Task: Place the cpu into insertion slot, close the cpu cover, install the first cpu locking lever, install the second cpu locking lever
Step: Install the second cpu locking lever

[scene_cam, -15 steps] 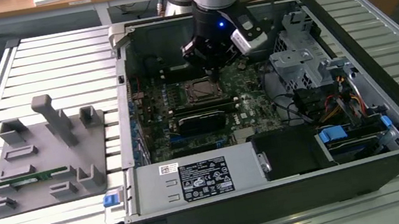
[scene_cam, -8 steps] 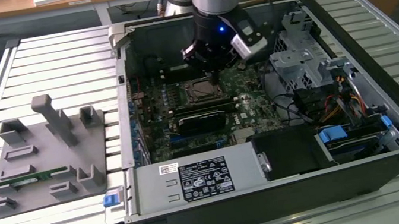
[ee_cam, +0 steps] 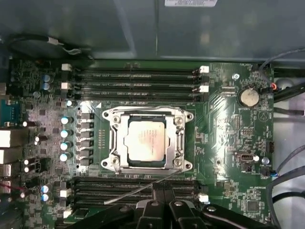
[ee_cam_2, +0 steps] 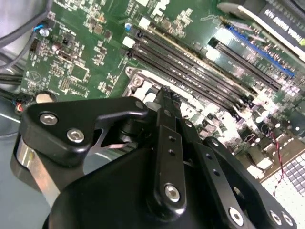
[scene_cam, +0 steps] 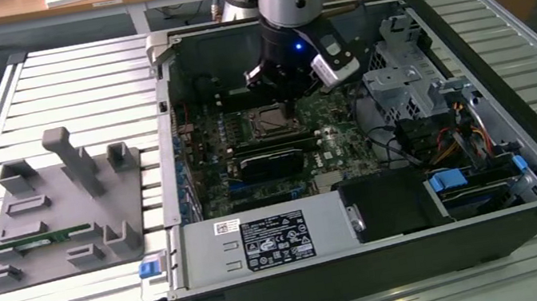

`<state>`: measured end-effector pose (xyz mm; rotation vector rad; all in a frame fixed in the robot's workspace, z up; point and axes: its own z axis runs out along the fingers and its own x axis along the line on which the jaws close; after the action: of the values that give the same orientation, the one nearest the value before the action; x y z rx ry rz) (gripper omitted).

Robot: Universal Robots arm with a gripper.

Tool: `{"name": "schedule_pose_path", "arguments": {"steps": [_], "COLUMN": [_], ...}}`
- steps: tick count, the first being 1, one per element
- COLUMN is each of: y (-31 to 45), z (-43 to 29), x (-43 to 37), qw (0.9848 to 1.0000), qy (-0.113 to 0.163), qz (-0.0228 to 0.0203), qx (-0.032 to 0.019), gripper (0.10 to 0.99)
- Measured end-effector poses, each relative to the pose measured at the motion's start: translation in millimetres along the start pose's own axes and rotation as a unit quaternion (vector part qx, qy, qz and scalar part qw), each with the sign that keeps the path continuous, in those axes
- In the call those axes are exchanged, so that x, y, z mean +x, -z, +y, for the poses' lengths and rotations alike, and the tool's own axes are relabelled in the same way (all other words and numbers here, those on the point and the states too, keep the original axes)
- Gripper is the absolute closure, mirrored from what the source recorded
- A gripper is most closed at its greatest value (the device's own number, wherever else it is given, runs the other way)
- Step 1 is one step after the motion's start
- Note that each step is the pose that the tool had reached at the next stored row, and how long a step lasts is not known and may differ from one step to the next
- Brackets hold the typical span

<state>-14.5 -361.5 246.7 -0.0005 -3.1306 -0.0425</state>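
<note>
In the first wrist view, the pale tan square cpu (ee_cam: 147, 142) sits inside the silver-rimmed insertion slot (ee_cam: 112, 141) on the green motherboard (ee_cam: 228, 143), framed by the thin silver cpu cover (ee_cam: 179, 141). The black gripper (ee_cam_2: 164, 95) hangs just above it, jaws closed together, holding nothing.

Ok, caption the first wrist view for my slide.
The cpu seated in the insertion slot, cpu cover closed, one locking lever unlatched.

Bright daylit scene — glare on mobo (ee_cam_2: 267, 143), gripper sharp.
</note>
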Motion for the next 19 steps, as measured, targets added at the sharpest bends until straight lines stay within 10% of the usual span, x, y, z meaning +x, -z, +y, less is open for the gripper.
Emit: {"name": "schedule_pose_path", "arguments": {"steps": [19], "y": [-7.0], "z": [-10.6], "x": [27.5], "qw": [1.0000], "qy": [0.000], "qz": [0.0000], "qx": [-0.0018], "gripper": [0.980]}}
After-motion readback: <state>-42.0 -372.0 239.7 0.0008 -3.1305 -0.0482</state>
